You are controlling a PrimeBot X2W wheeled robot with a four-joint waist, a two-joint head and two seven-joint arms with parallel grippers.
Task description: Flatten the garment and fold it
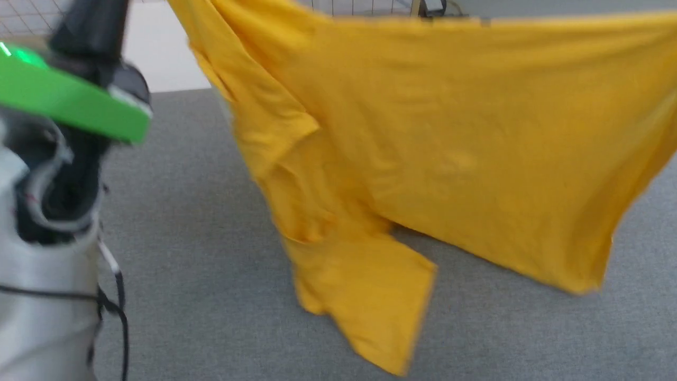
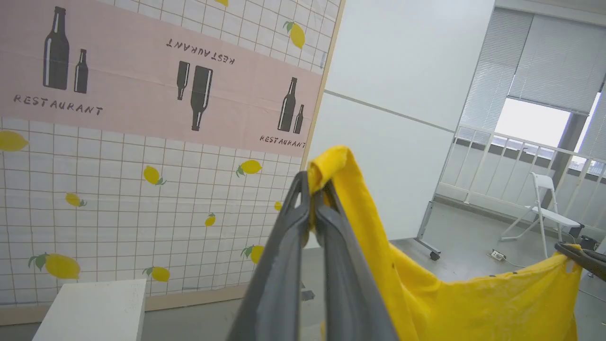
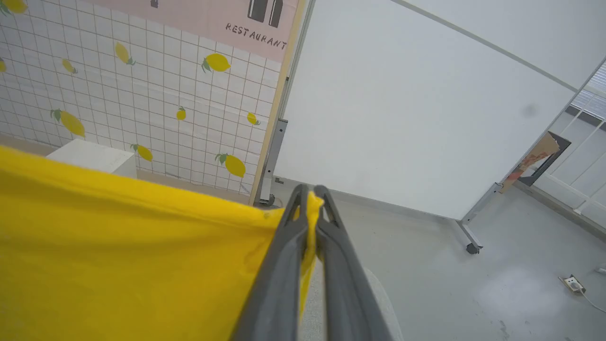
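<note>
Yellow cotton garment (image 1: 449,148) hangs in the air, spread between the two arms. Its top edge runs taut along the far side of the head view. The hem and one sleeve (image 1: 370,301) dangle above the grey surface (image 1: 201,264). I cannot tell whether the sleeve tip touches that surface, because the cloth is blurred.

Left jaws: together, clamped on a bunched corner of the garment (image 2: 473,308), which bulges out past the fingers (image 2: 284,265). Right jaws: together, clamped on a thin fold of the garment (image 3: 118,246), with a narrow strip of cloth showing between the fingers (image 3: 279,274). In the left wrist view the right arm's fingers (image 2: 587,259) hold the far corner.

Stage, as judged: cloth raised and stretched, not yet laid flat; no fold made.

Risks noted:
- The right grip holds very little cloth. A hard pull outward or a quick swing could draw the fold out and drop that end.
- The left side hangs creased, with the sleeve folded in below it. Lowered as it stands, the sleeve would likely tuck under the body and leave a lump.
- The hem slopes, lower at the right. An uneven descent would lay the cloth skewed.
- The left forearm (image 1: 47,296) and its loose cable (image 1: 119,301) sit near the hanging sleeve, so a snag is possible.
</note>
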